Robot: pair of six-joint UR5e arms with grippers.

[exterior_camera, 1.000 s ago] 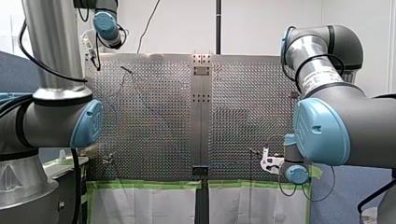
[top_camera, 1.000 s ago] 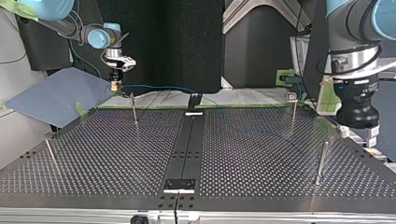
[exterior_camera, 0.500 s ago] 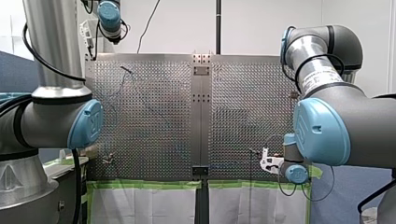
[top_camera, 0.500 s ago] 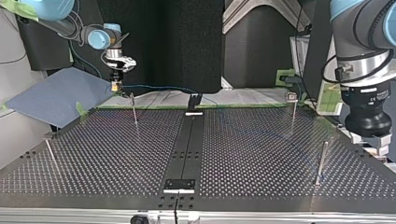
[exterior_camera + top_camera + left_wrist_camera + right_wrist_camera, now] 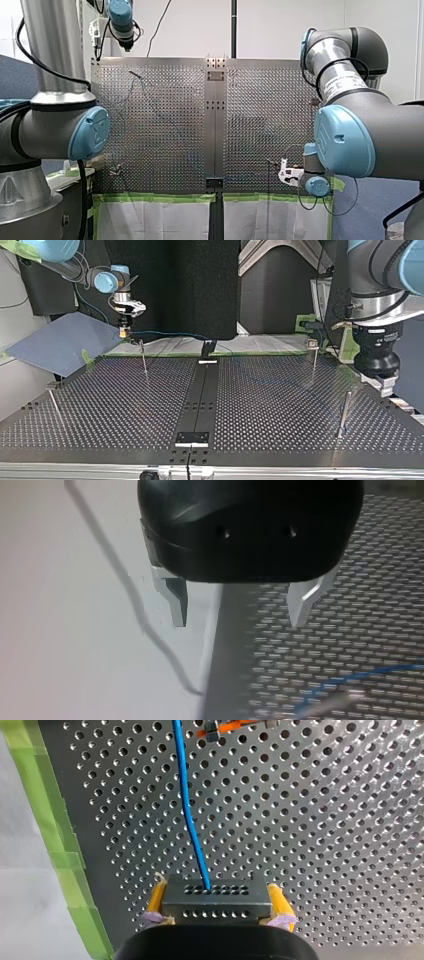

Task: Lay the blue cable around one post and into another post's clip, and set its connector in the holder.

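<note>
Nearest in the top view, a metal post [image 5: 343, 412] was seen standing at the right side of the counter [image 5: 280, 405]. Just behind it the left gripper [image 5: 239, 616] was poised over the counter's side edge. Its metal jaws were spread wide and nothing was held between them. In the left wrist view a blurred stretch of the blue cable [image 5: 360, 676] was seen on the perforated surface ahead of those jaws, apart from them.

Farther back in the top view, a thin post [image 5: 144, 359] was seen at the left and a second thin post [image 5: 314, 357] at the right. At the far edge a black holder [image 5: 208, 347] was seen on the middle strip.

The connector [image 5: 215, 907] was found well apart from the holder, at the far left. It was clamped between the yellow-padded jaws of the right gripper [image 5: 216, 890], one pad on each side. From the connector the blue cable was led straight ahead over the counter, passing just beside an orange clip [image 5: 227, 727]. Green tape [image 5: 55, 855] was seen along the counter's edge beside the gripper.
</note>
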